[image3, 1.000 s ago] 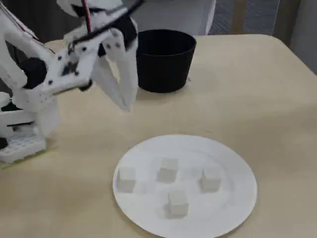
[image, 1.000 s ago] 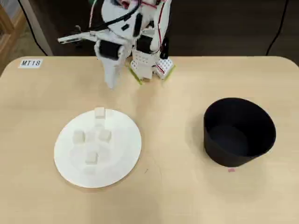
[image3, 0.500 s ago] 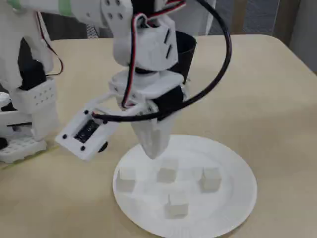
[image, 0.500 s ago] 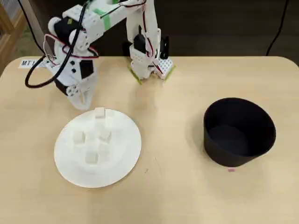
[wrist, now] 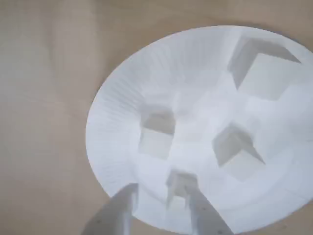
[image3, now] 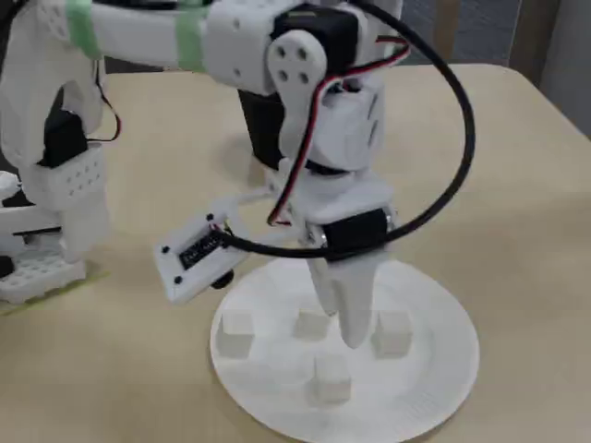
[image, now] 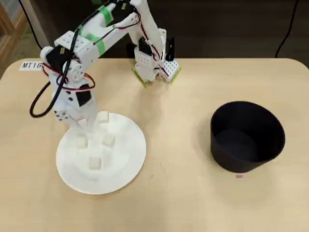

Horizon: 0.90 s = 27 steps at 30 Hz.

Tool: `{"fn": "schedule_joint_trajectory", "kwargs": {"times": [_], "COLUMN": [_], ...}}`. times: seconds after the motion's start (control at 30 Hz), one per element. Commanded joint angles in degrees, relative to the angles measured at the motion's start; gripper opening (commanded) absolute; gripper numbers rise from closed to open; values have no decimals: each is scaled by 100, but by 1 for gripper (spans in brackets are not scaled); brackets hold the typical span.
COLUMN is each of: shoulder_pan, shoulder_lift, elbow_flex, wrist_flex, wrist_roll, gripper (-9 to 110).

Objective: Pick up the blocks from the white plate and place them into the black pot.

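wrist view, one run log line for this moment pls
claw: open over white plate | blocks: four on plate, none held | black pot: empty

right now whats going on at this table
A white robot arm has its hand lowered over the white plate, fingers slightly open above four small white blocks but not holding any. All four sit loose on the plate. The black pot stands apart, with no block visible inside.

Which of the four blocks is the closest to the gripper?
The leftmost block in the overhead view.
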<state>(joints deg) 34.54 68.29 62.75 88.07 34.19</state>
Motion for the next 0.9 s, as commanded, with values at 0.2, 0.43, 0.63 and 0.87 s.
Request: {"fn": "schedule_joint_trajectory", "kwargs": {"times": [0.2, 0.43, 0.63, 0.87], "shoulder_pan": [0, 79, 149, 272], "shoulder_lift": [-334, -650, -905, -1160], "elbow_flex": [-360, -360, -360, -369], "wrist_flex": [141, 132, -26, -334], "wrist_roll": [176, 299, 308, 466], "gripper": [26, 26, 23, 12]}}
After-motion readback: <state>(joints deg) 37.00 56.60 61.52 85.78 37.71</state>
